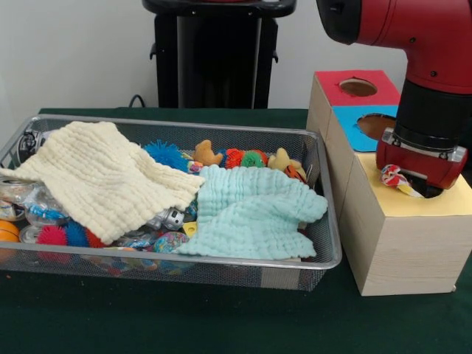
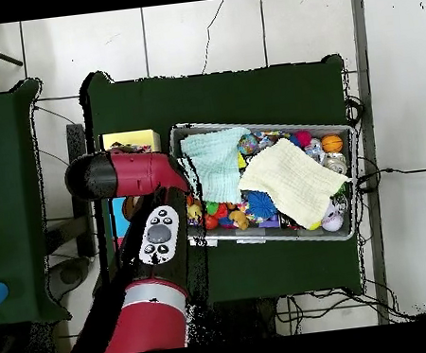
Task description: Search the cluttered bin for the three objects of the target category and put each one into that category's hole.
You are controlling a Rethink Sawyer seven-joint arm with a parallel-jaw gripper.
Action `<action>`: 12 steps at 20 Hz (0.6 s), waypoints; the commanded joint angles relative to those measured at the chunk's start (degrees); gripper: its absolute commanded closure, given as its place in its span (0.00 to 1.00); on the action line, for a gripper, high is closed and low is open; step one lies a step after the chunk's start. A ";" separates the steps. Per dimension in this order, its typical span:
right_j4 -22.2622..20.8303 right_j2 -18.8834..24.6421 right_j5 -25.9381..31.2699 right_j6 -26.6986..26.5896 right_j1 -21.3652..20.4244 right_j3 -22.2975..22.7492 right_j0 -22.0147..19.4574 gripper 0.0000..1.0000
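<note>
Jaws [image 1: 404, 182] closed on a knotted rope toy [image 1: 394, 177], red, white and yellow, hanging at the yellow-topped box [image 1: 402, 243], directly over its hole. Toy judged light, soft, limp, not fragile; knot offers firmest hold. Cloths cover bin [image 1: 324, 221] clutter well aside.

You've got one wire mesh bin [image 1: 324, 184] with two cloths lying in it: one cream muslin cloth [image 1: 103, 177] and one mint green muslin cloth [image 1: 251, 210]. Next to it there's one wooden sorting box [image 1: 391, 243] with three coloured tops: one red panel [image 1: 332, 90], one blue panel [image 1: 352, 127], one yellow panel [image 1: 442, 200]. You can see three holes: one red-panel hole [image 1: 358, 87], one blue-panel hole [image 1: 375, 124], one yellow-panel hole. The small toys are too piled up to count.
</note>
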 commanded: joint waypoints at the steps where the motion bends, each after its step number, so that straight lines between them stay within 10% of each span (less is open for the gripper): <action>1: 0.16 6.07 -7.02 10.76 11.86 8.28 -1.24 1.00; 8: -0.79 3.78 -4.29 10.03 9.10 9.14 -0.28 1.00; 9: -1.44 3.84 -4.02 8.66 9.07 8.80 -0.48 0.00; 12: -1.34 2.13 -3.92 10.02 9.62 8.19 0.79 0.00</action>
